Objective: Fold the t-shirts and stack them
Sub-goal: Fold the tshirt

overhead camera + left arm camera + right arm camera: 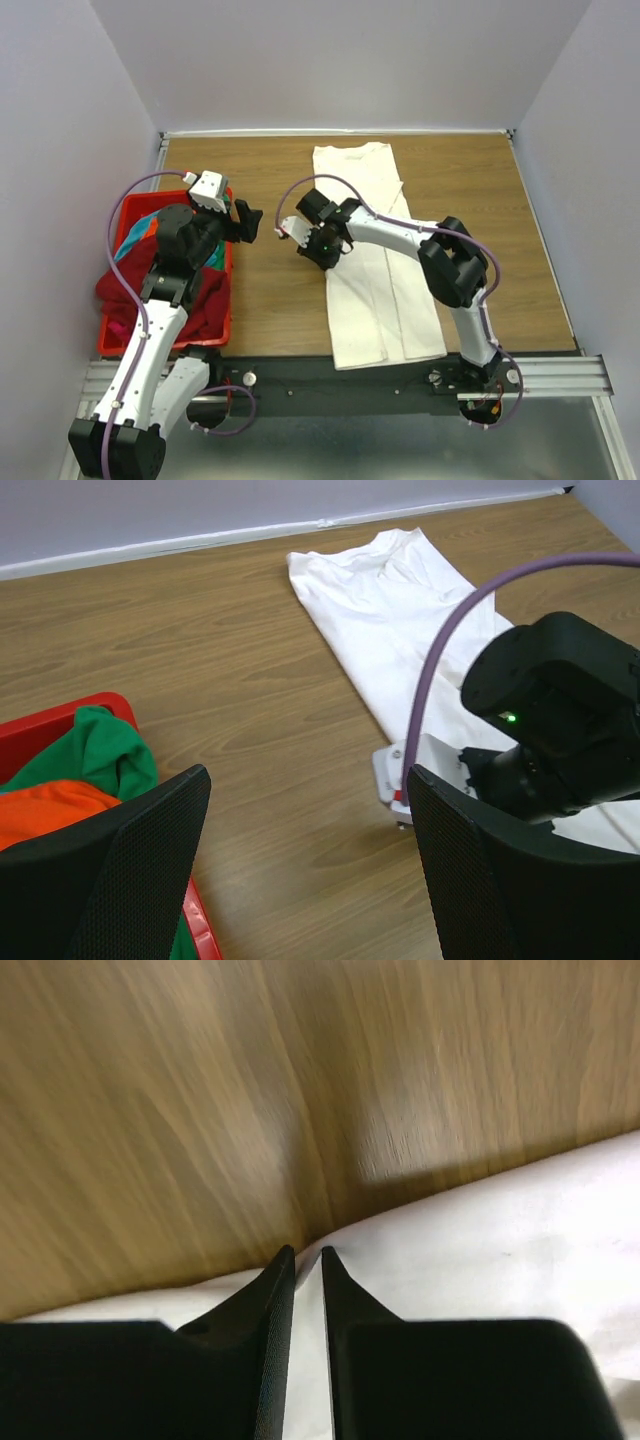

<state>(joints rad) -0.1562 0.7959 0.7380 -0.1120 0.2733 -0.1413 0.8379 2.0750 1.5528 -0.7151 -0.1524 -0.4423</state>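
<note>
A long white t-shirt (365, 180) lies flat down the middle of the wooden table, also visible in the left wrist view (390, 600). My right gripper (318, 250) points down at its left edge. In the right wrist view the jaws (308, 1255) stand nearly together with the white cloth (480, 1230) showing between the tips. The other t-shirts sit in the red basket (228, 300): dark red (205, 305), teal (135, 235), green (100, 745) and orange (50, 805). My left gripper (245, 222) hovers open beside the basket, its fingers (150, 860) wide apart over bare wood.
The red basket rim (110, 702) stands at the table's left side under my left arm. Grey walls close in the table at the back and both sides. My right arm's wrist and purple cable (450, 650) lie close to the right of my left gripper.
</note>
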